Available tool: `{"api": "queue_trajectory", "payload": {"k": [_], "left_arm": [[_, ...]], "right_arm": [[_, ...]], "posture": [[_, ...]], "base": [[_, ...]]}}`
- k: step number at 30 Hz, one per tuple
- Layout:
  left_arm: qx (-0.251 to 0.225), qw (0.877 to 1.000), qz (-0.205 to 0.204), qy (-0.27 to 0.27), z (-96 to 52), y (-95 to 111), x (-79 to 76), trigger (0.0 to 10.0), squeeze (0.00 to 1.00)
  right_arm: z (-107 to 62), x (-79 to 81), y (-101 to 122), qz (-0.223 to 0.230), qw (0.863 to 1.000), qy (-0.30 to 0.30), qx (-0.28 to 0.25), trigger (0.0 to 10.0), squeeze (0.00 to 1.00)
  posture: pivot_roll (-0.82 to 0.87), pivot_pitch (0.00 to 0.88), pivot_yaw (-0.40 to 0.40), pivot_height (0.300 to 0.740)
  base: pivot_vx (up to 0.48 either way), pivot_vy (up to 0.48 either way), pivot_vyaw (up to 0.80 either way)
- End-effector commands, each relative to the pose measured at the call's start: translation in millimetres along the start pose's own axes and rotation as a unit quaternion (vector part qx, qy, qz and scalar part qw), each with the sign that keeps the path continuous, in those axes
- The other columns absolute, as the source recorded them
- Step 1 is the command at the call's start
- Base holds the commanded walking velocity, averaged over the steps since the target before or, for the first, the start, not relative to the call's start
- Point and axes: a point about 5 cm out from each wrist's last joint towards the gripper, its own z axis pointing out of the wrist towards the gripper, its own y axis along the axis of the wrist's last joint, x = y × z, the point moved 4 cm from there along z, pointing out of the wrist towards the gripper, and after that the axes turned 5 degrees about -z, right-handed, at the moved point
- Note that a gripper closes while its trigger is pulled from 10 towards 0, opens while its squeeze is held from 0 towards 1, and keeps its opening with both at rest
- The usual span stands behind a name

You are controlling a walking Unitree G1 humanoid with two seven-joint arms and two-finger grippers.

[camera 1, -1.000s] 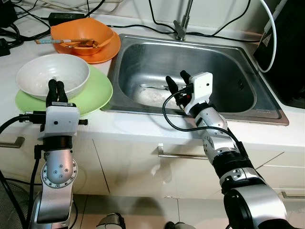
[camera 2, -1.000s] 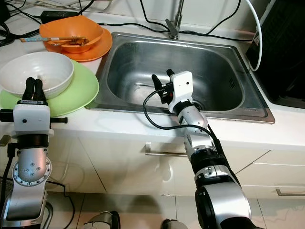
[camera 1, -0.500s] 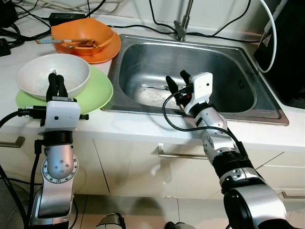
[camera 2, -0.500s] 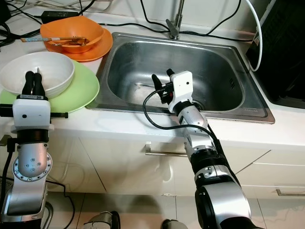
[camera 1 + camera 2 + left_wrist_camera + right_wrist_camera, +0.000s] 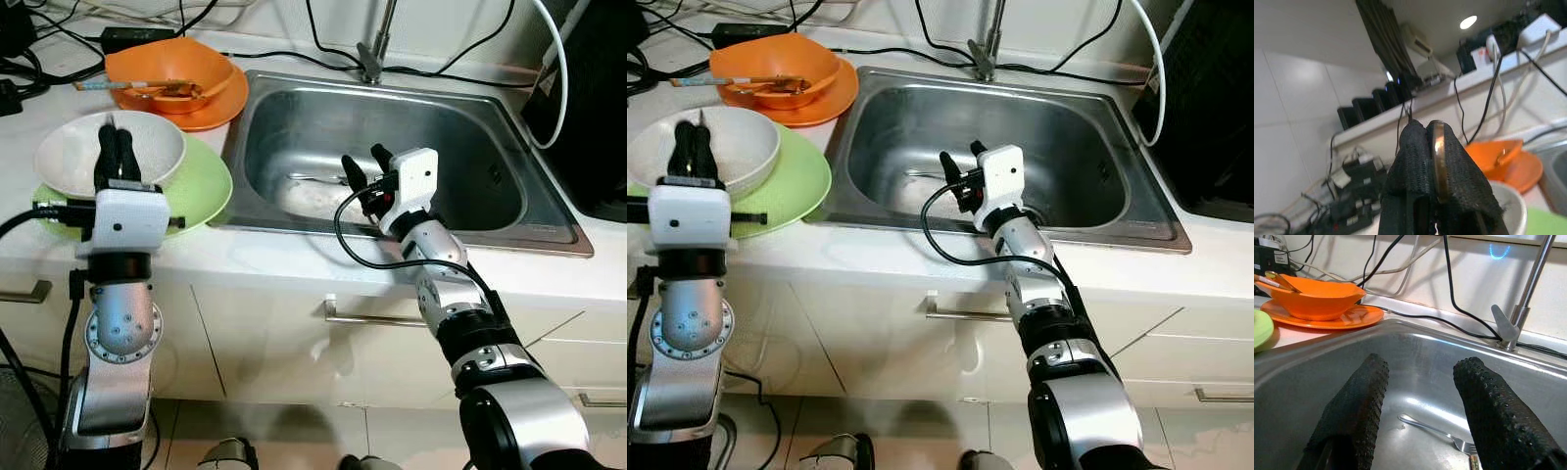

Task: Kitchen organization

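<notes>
Holding a thin brass-coloured utensil handle (image 5: 1438,156) pinched in my left gripper (image 5: 114,147) over the white bowl (image 5: 73,162) at left of frame, I'd keep it vertical and swing slowly toward the sink (image 5: 534,211), where my right gripper (image 5: 361,172) waits wide open above the fork (image 5: 1442,432).

My head cameras look down on the sink (image 5: 392,127) at frame centre, my right wrist camera peers close into it, my left wrist camera faces the wall.

No text, label, brand, number or sign can be read anywhere in these pictures; any print there may be is too small or too blurred to make out.
</notes>
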Motion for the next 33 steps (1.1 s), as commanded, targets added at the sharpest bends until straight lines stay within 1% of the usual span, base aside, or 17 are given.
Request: {"api": "queue_trajectory", "payload": {"k": [1, 4, 7, 8, 10, 11, 12, 13, 33], "left_arm": [[-0.026, 1.0, 0.003, -0.01, 5.3, 14, -2.8, 10.0, 0.0], [-0.05, 0.998, 0.0, -0.024, 14.0, 26, -7.7, 10.0, 0.0], [-0.059, 0.998, -0.005, -0.032, 17.3, 30, -10.9, 10.0, 0.0], [-0.069, 0.995, -0.04, -0.062, 23.8, 38, -24.3, 10.0, 0.0], [-0.071, 0.992, -0.062, -0.08, 26.4, 41, -32.6, 10.0, 0.0], [-0.071, 0.992, -0.062, -0.08, 26.4, 41, -32.6, 10.0, 0.0], [-0.07, 0.99, -0.082, -0.094, 27.6, 43, -38.8, 10.0, 0.0], [-0.07, 0.985, -0.108, -0.116, 29.8, 46, -48.9, 10.0, 0.0], [-0.07, 0.985, -0.108, -0.116, 29.8, 46, -48.9, 10.0, 0.0]], "right_arm": [[0.1, -2.9, 0, 0.0, 1.0, -0.005, 0.001, 10.0, 0.0], [0.1, -2.1, -2, -0.002, 1.0, -0.004, 0.004, 10.0, 0.0], [0.3, -1.9, -2, -0.003, 1.0, -0.004, 0.005, 10.0, 0.0], [1.0, -1.5, -1, -0.003, 1.0, -0.003, 0.004, 10.0, 0.0], [1.4, -1.3, -1, -0.004, 1.0, -0.003, 0.004, 10.0, 0.0], [1.4, -1.3, -1, -0.004, 1.0, -0.003, 0.004, 10.0, 0.0], [1.3, -0.9, -1, -0.008, 1.0, -0.002, 0.004, 10.0, 0.0], [1.1, -0.8, -2, -0.01, 1.0, -0.002, 0.005, 10.0, 0.0], [1.1, -0.8, -2, -0.01, 1.0, -0.002, 0.005, 10.0, 0.0]], "posture": [[0.05, 0.061, -0.061, 0.74], [0.05, 0.049, -0.059, 0.74], [0.05, 0.046, -0.059, 0.74], [0.05, 0.048, -0.052, 0.74], [0.05, 0.05, -0.051, 0.74], [0.05, 0.05, -0.051, 0.74], [0.05, 0.05, -0.052, 0.74], [0.05, 0.05, -0.05, 0.74], [0.05, 0.05, -0.05, 0.74]], "base": [[0.0, 0.0, 0.0], [0.0, 0.0, 0.0], [0.0, 0.0, 0.0], [0.0, 0.0, 0.0], [0.0, 0.0, 0.0], [0.0, 0.0, 0.0], [0.0, 0.0, 0.0], [0.0, 0.0, 0.0], [0.0, 0.0, 0.0]]}}
